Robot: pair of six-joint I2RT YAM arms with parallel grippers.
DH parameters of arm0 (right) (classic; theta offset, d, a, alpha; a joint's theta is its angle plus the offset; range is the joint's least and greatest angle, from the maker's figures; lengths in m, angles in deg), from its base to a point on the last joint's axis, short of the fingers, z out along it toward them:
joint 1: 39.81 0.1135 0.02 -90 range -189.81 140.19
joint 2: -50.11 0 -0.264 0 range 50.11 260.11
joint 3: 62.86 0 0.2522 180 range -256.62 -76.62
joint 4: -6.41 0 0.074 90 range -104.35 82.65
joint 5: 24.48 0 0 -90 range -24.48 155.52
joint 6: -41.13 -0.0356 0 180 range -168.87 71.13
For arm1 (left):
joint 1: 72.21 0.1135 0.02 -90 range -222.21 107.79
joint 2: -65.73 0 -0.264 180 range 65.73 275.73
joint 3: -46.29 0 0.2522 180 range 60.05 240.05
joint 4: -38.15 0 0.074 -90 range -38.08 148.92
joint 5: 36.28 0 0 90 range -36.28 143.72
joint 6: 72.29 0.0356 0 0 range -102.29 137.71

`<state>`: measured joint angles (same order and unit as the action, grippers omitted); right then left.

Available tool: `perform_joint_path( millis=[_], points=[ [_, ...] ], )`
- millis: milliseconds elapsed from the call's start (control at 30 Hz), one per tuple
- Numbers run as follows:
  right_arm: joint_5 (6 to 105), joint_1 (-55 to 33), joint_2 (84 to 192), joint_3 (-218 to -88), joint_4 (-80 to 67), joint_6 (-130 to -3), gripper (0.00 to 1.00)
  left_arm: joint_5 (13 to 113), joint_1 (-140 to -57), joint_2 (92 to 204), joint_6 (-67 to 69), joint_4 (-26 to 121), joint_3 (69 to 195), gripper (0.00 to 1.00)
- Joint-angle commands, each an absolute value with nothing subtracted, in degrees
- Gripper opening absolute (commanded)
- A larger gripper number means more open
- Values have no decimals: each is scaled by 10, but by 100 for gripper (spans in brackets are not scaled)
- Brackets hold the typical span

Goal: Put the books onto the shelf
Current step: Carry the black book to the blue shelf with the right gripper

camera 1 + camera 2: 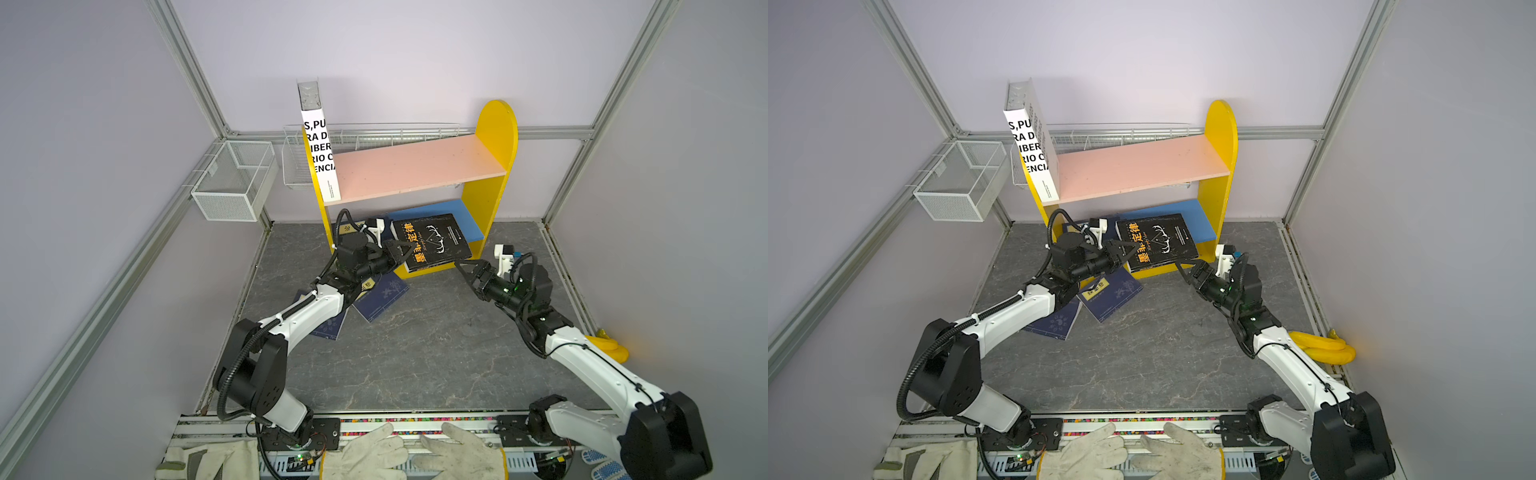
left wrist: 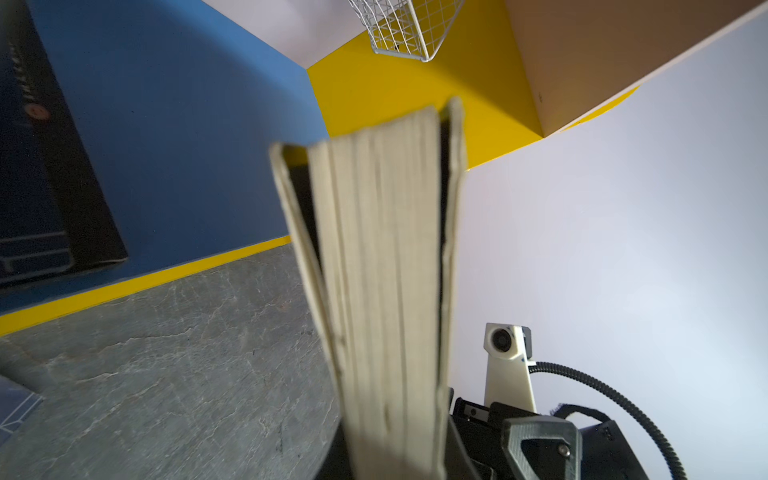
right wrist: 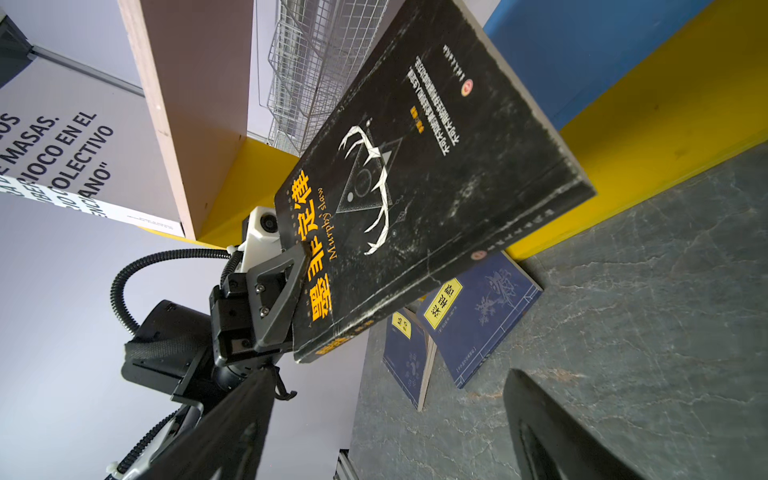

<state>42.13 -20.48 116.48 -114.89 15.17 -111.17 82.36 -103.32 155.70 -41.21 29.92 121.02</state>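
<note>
My left gripper [image 1: 405, 251] is shut on the left edge of a black book [image 1: 432, 243] with orange title characters. It holds the book tilted in front of the shelf's blue lower board [image 1: 451, 210]. In the left wrist view the book's page edge [image 2: 386, 270] runs out from between the jaws. My right gripper [image 1: 464, 272] stands open just off the book's near right corner, nothing between its fingers. A white book [image 1: 320, 153] leans at the left end of the pink upper board [image 1: 415, 166]. Two navy books [image 1: 1111, 293] [image 1: 1054, 322] lie on the floor under my left arm.
A white wire basket [image 1: 235, 180] hangs on the left frame rail, and a long wire basket [image 1: 374, 135] sits behind the shelf. Another dark book [image 2: 41, 166] lies on the blue board's left part. A yellow object [image 1: 1323, 347] rests by the right wall. Work gloves [image 1: 374, 453] lie at the front edge.
</note>
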Motion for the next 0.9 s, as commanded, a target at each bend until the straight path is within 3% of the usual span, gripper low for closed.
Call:
perform_joint_path(
  millis=[0,233,633,867],
  points=[
    [421,-200,1206,-1163,234,-1155,83,816,-1039,1555,-447,195,1246,0],
    [450,-188,1257,-1170,310,-1178,74,798,-1045,1572,-463,189,1250,0],
    [465,-177,1288,-1180,360,-1197,72,809,-1046,1608,-503,136,1258,0],
    [474,-169,1355,-1200,448,-1245,58,805,-1048,1595,-508,126,1246,0]
  ],
)
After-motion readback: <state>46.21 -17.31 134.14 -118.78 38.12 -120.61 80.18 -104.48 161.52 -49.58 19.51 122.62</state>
